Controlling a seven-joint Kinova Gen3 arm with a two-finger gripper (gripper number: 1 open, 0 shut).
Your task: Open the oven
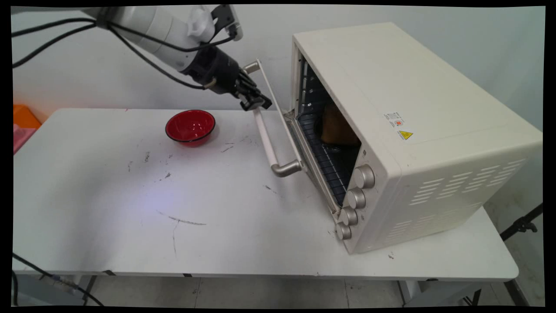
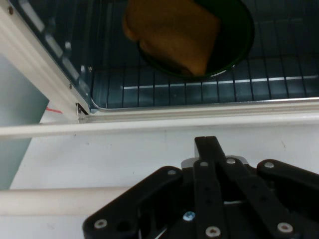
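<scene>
Your tool (image 1: 256,103) sits near the middle of the oven door's handle bar (image 1: 266,134), fingers drawn together with nothing visibly between them; the hand view shows the bar running beside the linkage, not inside the jaws, so treat it as clenched on nothing, touching or just beside the bar. The door (image 1: 282,126) hangs partly open, tilted out from the toaster oven (image 1: 412,130). Risk one: you're loading the bar a little off its middle, so any push could twist the door on its hinge or let the tool skate off the rounded bar. Risk two: if it slips, the door may drop or swing unrestrained, and the oven looks light enough to shift on the worktop (image 1: 130,195). Inside, a piece of toast (image 2: 172,32) rests on a dark dish (image 2: 234,45) on the wire rack (image 2: 199,87); a jolt could slide it. The red bowl (image 1: 190,126) sits near the tool's side, apart from it; a wide retreat or the hanging cables (image 1: 143,54) could clip it.
</scene>
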